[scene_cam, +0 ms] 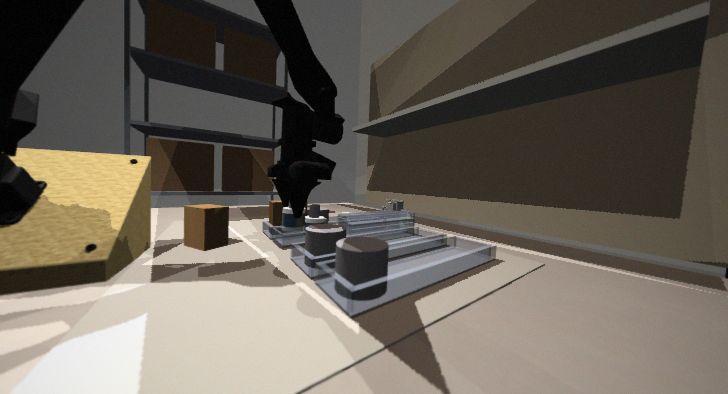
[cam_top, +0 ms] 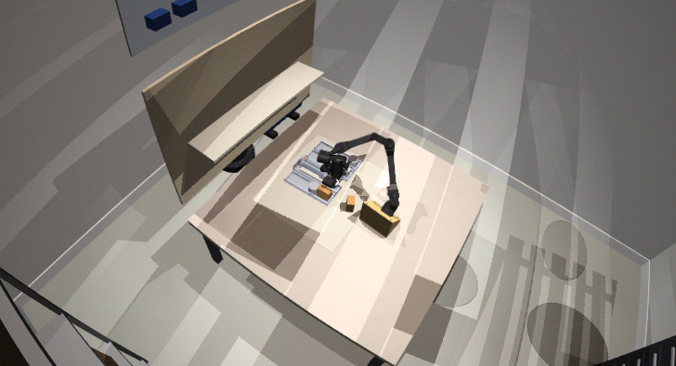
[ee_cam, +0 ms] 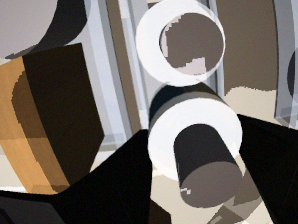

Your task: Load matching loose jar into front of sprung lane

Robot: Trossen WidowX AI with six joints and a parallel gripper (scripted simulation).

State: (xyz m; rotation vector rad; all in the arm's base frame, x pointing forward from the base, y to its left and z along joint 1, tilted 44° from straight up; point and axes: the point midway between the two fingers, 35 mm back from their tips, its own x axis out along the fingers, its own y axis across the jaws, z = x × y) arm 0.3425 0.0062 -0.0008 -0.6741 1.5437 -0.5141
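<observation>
From my remote station I note grey walls (cam_top: 591, 103) (scene_cam: 326, 34), a pale table (cam_top: 349, 287) (scene_cam: 585, 330), brown boxes on a shelf rack (scene_cam: 127, 85), and patchy light.

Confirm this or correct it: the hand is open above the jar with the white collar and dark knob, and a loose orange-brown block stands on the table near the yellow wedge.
The hand is not open: it is shut on the jar, as the wrist view shows. The loose orange-brown block does stand on the table near the yellow wedge.
</observation>
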